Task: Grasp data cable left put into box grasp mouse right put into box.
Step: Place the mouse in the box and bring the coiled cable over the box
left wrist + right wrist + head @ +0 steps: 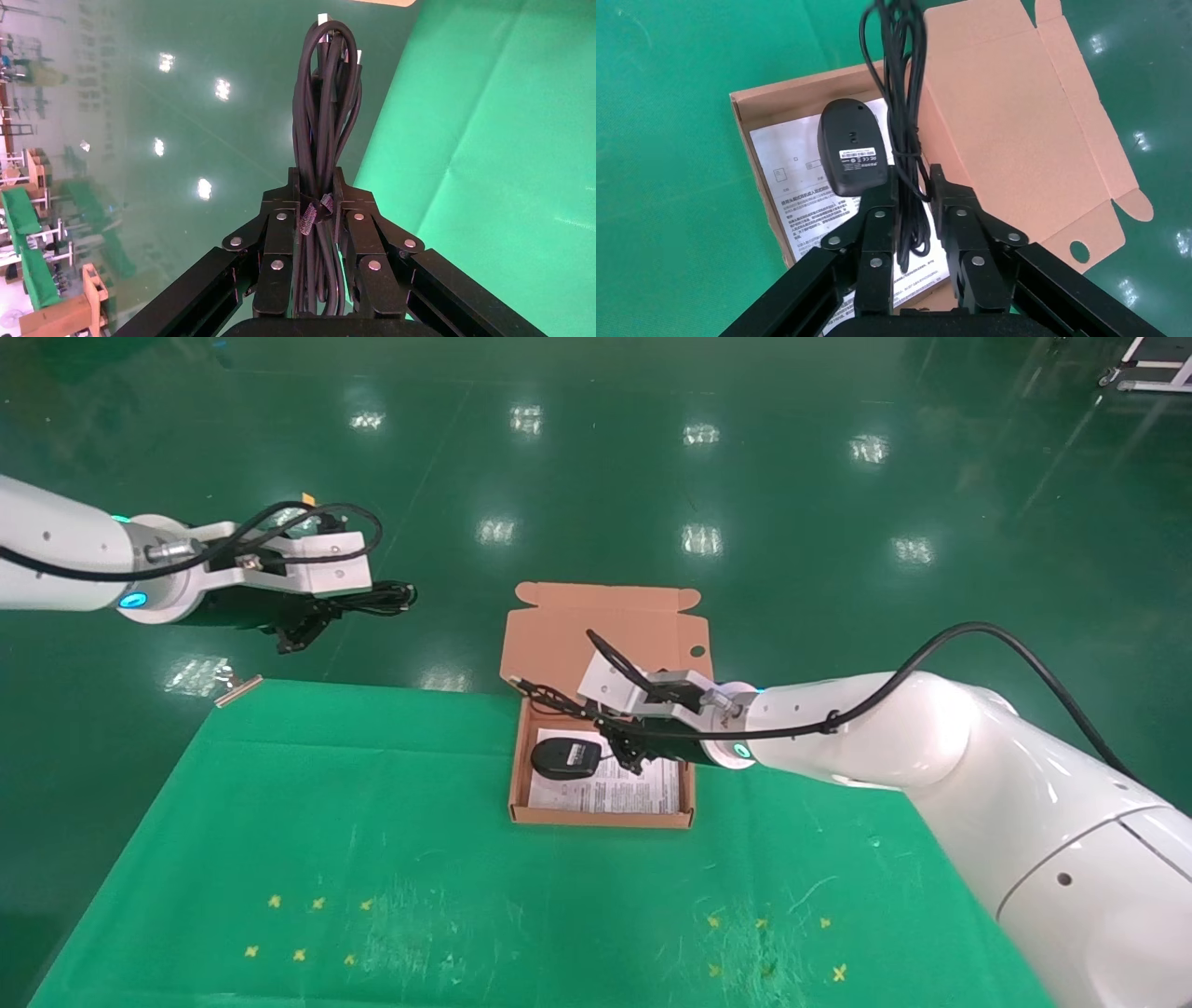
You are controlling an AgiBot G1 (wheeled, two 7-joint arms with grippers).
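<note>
My left gripper (340, 607) hangs above the floor, beyond the table's far left corner. It is shut on the data cable (391, 598), a black looped bundle that sticks out past the fingertips. The left wrist view shows the gripper (316, 186) clamped at the strap of the data cable (325, 91). The box (605, 817) lies open at the table's far middle, its lid (605, 635) folded back. The mouse (565, 757) lies in it, underside up (850, 147), on the white sheet (793, 168). My right gripper (619, 742) is over the box, shut (914, 184) on the mouse's bundled cord (902, 84).
The green cloth table (372, 859) carries small yellow cross marks front left (298, 954) and front right (764, 924). A small metal piece (237, 689) sits at the table's far left corner. Shiny green floor lies beyond the table.
</note>
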